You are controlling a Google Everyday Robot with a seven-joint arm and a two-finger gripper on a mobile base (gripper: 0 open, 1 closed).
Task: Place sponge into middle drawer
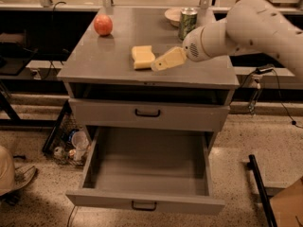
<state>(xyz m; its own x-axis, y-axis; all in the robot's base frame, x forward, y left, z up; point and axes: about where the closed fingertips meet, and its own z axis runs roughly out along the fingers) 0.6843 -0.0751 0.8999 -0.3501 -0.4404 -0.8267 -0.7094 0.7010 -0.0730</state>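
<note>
Gripper (158, 64): cream, low over grey cabinet (94, 63) top, right of centre, tip just beside sponge; fully open; contact cannot be told. Sponge (142, 56): pale yellow, flat on cabinet top near centre. Middle drawer (147, 174): lowest in cabinet, pulled well out. Upper drawer (189, 117): directly above it in cabinet. Red apple (103, 24): cabinet top, back left. Green can (187, 23), bowl (171, 15): cabinet top, back right.
</note>
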